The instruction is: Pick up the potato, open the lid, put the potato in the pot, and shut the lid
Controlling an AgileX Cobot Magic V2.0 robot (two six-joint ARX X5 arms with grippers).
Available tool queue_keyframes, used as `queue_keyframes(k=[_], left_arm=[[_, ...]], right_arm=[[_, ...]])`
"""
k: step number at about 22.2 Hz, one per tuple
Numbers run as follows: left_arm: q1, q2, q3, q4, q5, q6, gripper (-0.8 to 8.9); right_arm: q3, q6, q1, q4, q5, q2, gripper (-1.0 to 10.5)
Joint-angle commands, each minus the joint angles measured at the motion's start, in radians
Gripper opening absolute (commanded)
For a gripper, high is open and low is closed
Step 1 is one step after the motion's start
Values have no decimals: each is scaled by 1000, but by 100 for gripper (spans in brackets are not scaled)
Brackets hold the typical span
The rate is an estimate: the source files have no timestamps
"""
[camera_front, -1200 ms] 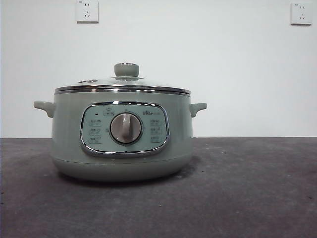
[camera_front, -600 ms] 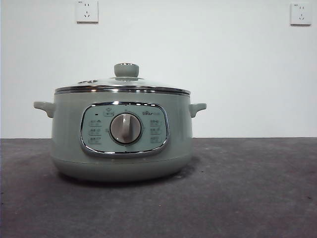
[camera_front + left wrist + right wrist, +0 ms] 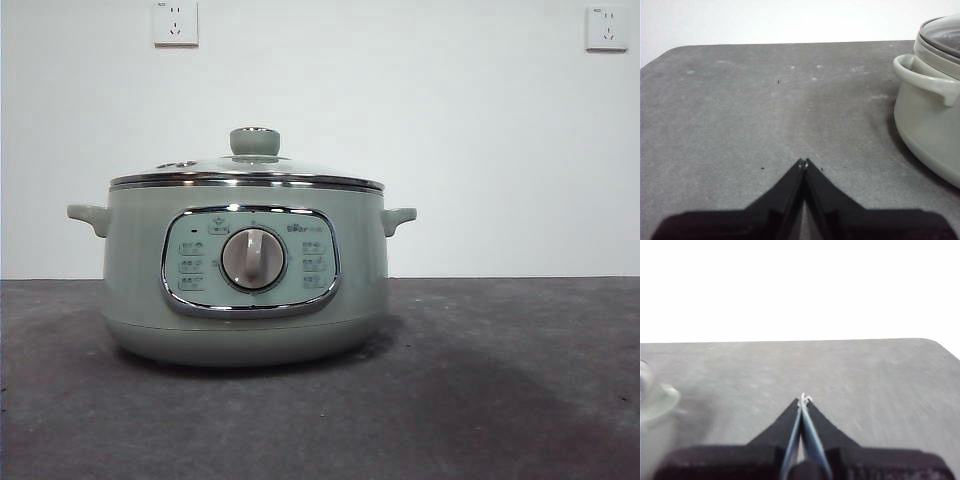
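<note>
Lid [image 3: 247,170] seated on pot [image 3: 247,285]; both hands closed, beside pot.

Bare lab: white wall [image 3: 450,150], sockets [image 3: 175,22]

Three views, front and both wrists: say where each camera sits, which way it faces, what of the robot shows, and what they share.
Front view: low at table height, facing the pale sage-green electric pot with its domed glass lid; no robot part visible.
Left wrist view: on the left arm, looking across the grey table; shut left claw, pot at the side.
Right wrist view: on the right arm, blurred; shut right claw.
Shared: the pot and table.
</note>
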Motion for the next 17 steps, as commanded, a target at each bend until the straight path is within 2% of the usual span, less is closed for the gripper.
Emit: queue_keyframes(k=[1, 7, 17], left_arm=[[3, 0, -11, 6, -2, -9, -2], [3, 1, -11, 7, -2, -9, -2], [3, 2, -11, 7, -2, -9, -2]], right_arm=[[-159, -6, -35, 5, -4, -124, 1], [-228, -14, -42, -63, 2, -241, 1], [-295, -35, -42, -104, 18, -297, 1]])
